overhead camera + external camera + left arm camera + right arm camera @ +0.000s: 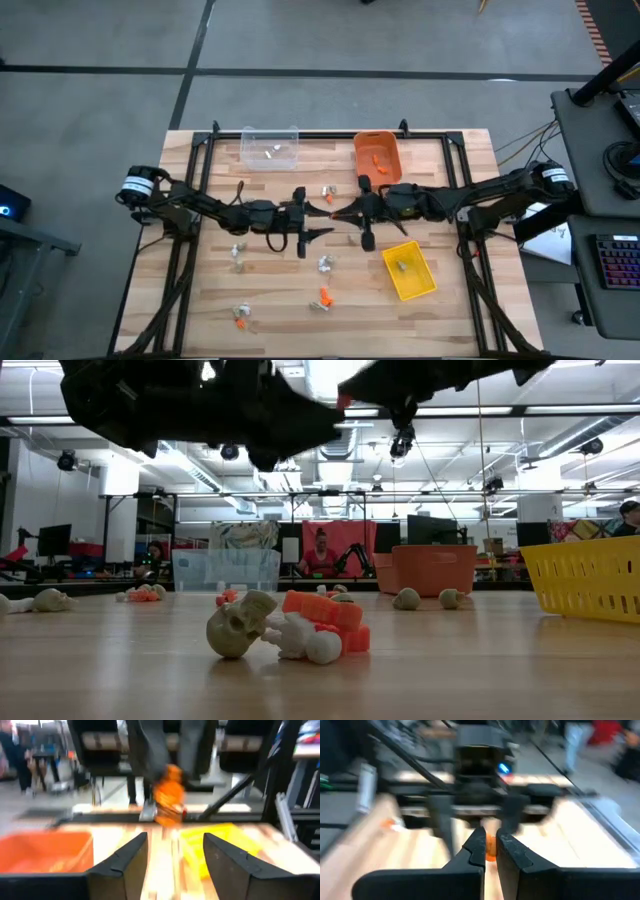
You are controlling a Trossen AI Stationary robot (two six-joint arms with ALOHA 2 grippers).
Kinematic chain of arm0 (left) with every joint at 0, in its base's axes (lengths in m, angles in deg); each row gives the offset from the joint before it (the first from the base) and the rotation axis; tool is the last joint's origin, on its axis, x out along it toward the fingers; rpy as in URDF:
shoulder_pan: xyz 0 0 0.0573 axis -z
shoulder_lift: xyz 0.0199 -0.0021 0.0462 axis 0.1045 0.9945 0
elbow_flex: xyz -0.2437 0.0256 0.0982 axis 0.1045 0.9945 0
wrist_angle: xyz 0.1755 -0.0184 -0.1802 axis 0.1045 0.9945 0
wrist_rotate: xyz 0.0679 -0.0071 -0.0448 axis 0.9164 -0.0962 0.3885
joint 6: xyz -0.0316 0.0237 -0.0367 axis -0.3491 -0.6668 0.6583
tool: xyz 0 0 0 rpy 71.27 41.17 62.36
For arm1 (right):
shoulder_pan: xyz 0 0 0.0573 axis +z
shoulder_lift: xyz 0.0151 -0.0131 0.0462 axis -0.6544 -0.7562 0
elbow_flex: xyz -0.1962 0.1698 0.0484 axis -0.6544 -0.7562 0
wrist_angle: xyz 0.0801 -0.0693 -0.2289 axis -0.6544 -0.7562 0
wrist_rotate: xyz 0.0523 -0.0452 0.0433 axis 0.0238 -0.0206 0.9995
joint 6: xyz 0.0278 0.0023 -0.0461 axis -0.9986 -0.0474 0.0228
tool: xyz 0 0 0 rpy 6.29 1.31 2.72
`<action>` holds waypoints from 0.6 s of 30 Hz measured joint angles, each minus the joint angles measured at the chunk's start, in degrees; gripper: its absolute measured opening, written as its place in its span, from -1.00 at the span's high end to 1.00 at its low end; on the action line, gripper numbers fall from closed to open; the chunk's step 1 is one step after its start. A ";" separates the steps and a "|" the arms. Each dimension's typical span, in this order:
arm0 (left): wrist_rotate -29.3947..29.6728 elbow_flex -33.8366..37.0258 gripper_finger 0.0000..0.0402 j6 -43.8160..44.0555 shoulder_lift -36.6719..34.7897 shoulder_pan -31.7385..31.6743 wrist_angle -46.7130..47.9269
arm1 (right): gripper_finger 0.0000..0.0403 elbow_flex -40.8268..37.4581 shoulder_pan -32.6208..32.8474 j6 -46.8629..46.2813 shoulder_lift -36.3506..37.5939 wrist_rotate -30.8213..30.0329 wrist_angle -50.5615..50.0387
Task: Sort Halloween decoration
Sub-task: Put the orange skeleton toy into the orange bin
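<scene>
High view, read from left to right: we see the left arm reaching in from the table's left edge, its left gripper at mid-table with jaws spread and nothing between them. Facing it, almost tip to tip, the right gripper pinches a small orange trinket, which the left wrist view shows hanging between dark fingers above the boards.

Sorting is, in our judgement, partly done. The clear bin at the far edge holds a few pale pieces, the orange bin holds orange ones, and the yellow bin near the right holds at least one dull piece. Loose decorations remain on the wooden table: pale pieces at left-centre, an orange-and-pale pair toward the near edge, another cluster in the middle, two pale pieces just beyond it, and a group of three near the grippers.

From table height, a tan skull touches a white and orange heap. We cannot count the pieces inside any bin, nor identify most loose trinkets' shapes; both wrist views are smeared, and the arms cover part of the table.
</scene>
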 joint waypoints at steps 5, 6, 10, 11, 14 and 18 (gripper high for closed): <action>0.92 0.09 0.02 5.52 0.00 -0.04 9.80 | 0.93 7.18 -3.56 -1.39 0.00 -14.42 -22.89; 0.92 0.11 0.01 6.60 0.00 -0.04 11.65 | 0.93 8.41 -4.75 -2.22 0.00 -16.93 -27.26; 0.92 0.11 0.01 9.98 0.00 -0.04 17.40 | 0.94 12.24 -12.18 -6.40 0.00 -18.12 -42.61; 0.92 0.11 0.01 10.60 0.00 -0.04 18.12 | 0.94 12.65 -14.40 -7.83 0.00 -17.47 -45.23; 0.94 0.11 0.01 11.27 0.00 -0.04 18.96 | 0.94 12.68 -21.72 -11.30 -0.43 -14.40 -50.02; 0.94 0.11 0.04 11.72 -0.02 -0.11 18.98 | 0.94 10.50 -30.82 -11.66 -1.94 -9.77 -50.03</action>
